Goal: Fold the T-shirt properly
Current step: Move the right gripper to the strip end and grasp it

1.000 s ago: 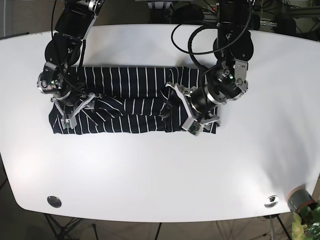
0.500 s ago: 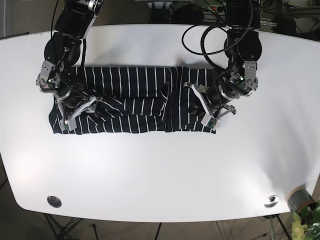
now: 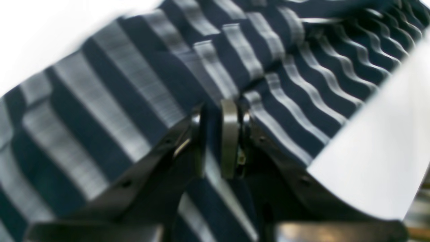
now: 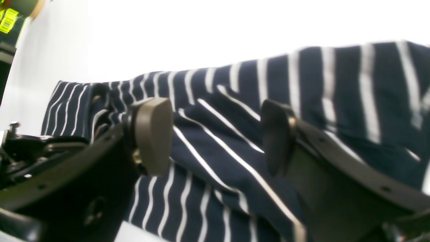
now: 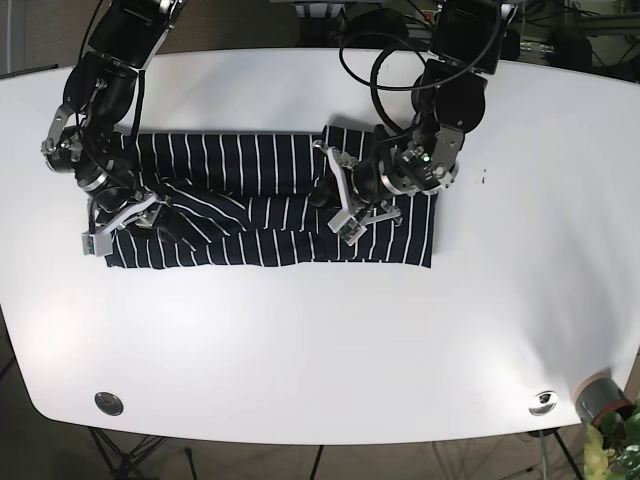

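One T-shirt (image 5: pixel 270 210), left end effector (image 3: pixel 220 111) apparently pinching it, right end effector (image 4: pixel 215 134) spread.

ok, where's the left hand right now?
In the base view the left hand sits right of centre on the striped T-shirt; its wrist view shows it pinched shut on a fold of the fabric near the shirt's edge.

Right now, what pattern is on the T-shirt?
Dark navy with thin white stripes on the T-shirt; clearest in the base view.
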`<action>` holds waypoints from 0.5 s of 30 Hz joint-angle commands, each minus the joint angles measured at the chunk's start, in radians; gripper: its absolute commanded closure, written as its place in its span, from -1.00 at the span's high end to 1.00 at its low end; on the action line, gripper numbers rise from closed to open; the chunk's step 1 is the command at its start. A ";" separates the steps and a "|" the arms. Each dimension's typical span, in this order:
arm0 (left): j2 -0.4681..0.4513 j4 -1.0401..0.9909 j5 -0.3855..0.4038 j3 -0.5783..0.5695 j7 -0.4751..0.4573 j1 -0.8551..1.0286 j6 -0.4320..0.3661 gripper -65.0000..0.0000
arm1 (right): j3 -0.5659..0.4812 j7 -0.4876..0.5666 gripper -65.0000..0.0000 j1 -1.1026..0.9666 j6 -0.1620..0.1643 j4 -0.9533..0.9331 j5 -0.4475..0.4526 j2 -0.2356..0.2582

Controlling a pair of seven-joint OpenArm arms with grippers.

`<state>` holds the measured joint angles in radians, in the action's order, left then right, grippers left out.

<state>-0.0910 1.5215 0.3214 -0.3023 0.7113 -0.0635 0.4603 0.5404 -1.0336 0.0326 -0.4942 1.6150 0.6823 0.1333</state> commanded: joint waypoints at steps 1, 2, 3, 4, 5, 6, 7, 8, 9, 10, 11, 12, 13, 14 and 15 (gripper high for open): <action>-0.002 -0.048 0.009 -0.047 -0.015 -0.057 -0.002 -0.82 | 0.024 0.008 0.20 0.011 -0.004 0.024 0.024 0.010; -0.002 -0.065 0.011 -0.065 -0.015 -0.071 -0.002 -0.82 | 0.031 0.008 0.19 0.010 -0.004 0.026 0.026 0.010; -0.002 -0.074 0.012 -0.077 -0.015 -0.078 -0.002 -0.82 | 0.037 0.008 0.19 0.007 -0.004 0.026 0.026 0.010; -0.002 -0.074 0.015 -0.087 -0.015 -0.089 -0.002 -0.82 | 0.047 0.008 0.20 -0.001 -0.004 0.026 0.026 0.010; -0.002 -0.065 0.015 -0.085 -0.015 -0.094 -0.002 -0.82 | 0.056 0.008 0.20 -0.004 -0.005 0.026 0.026 0.010; -0.002 -0.048 0.015 -0.081 -0.017 -0.091 -0.002 -0.82 | 0.068 0.008 0.20 -0.009 -0.010 0.029 0.027 0.010; -0.002 -0.031 0.015 -0.074 -0.017 -0.091 -0.002 -0.82 | 0.079 0.008 0.20 -0.009 -0.010 0.037 0.032 0.010; -0.002 -0.005 0.015 -0.059 -0.017 -0.091 0.001 -0.82 | 0.099 0.008 0.21 -0.012 -0.010 0.044 0.044 0.010; -0.002 0.012 0.015 -0.050 -0.017 -0.091 0.001 -0.82 | 0.114 0.006 0.21 -0.012 -0.010 0.047 0.053 0.010; -0.002 0.035 0.015 -0.033 -0.015 -0.086 0.001 -0.82 | 0.134 0.006 0.21 -0.012 -0.010 0.047 0.073 0.010; -0.003 0.057 0.015 -0.011 -0.012 -0.075 0.001 -0.82 | 0.154 -0.001 0.21 -0.012 -0.010 0.046 0.098 0.012; -0.003 0.078 0.015 0.012 -0.012 -0.066 0.001 -0.82 | 0.171 -0.012 0.21 -0.012 -0.010 0.046 0.112 0.016; -0.005 0.093 0.015 0.028 -0.011 -0.062 0.001 -0.82 | 0.177 -0.015 0.21 -0.010 -0.010 0.046 0.119 0.025; -0.005 0.107 0.015 0.047 -0.011 -0.055 0.001 -0.81 | 0.183 -0.018 0.22 -0.010 -0.010 0.046 0.126 0.033; -0.005 0.127 0.015 0.079 -0.011 -0.042 0.002 -0.78 | 0.186 -0.020 0.22 -0.010 -0.010 0.046 0.127 0.041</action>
<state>-0.0940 1.6062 0.3264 -0.2546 0.7147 -0.1036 0.4599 0.7193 -1.0683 0.0040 -0.4976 1.6382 0.7818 0.1459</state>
